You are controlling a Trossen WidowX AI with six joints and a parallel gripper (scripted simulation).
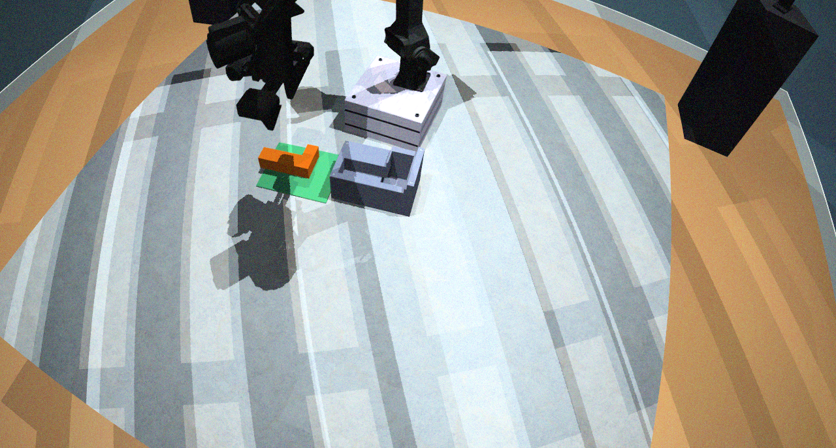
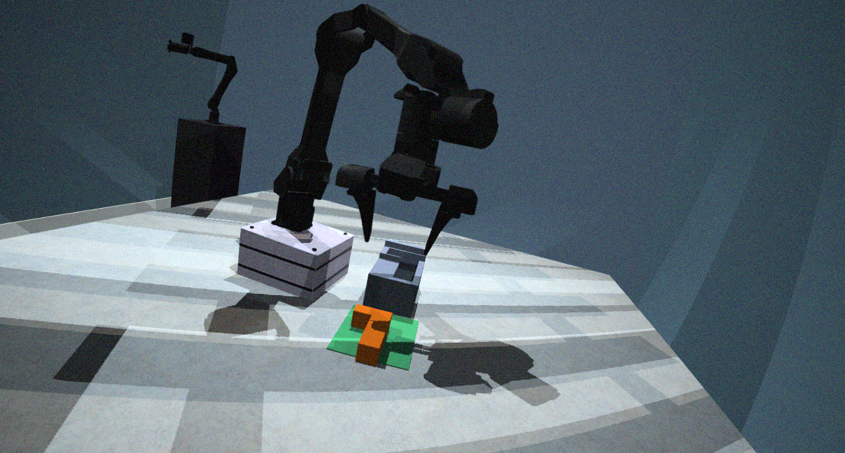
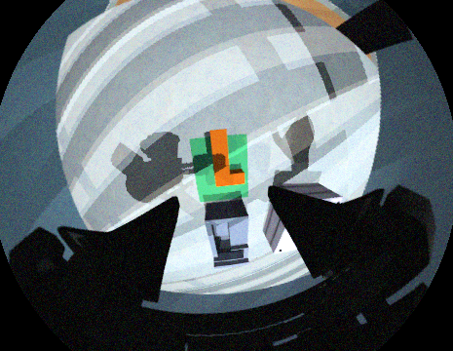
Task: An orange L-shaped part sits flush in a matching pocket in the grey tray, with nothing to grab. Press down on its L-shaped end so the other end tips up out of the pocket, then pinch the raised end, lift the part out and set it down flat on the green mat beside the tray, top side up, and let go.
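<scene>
The orange L-shaped part [image 1: 273,156] [image 2: 373,337] [image 3: 219,146] lies flat on the green mat [image 1: 321,183] [image 2: 405,330] [image 3: 239,152]. Its L-shaped end is toward the tray, and its plain end reaches the mat's far edge, perhaps slightly past it. The grey tray [image 1: 373,195] [image 2: 389,294] [image 3: 226,210] stands beside the mat with its pocket empty. My gripper [image 1: 280,111] [image 2: 396,247] [image 3: 224,196] is open and empty, raised above the part and not touching it. The fingers stand wide apart in the wrist view.
The pale, layered base block [image 1: 383,115] [image 2: 276,260] of my arm stands close behind the tray. A black pedestal [image 1: 745,71] [image 2: 208,160] with another arm is farther off. Shadows of my arm fall across the table and the part.
</scene>
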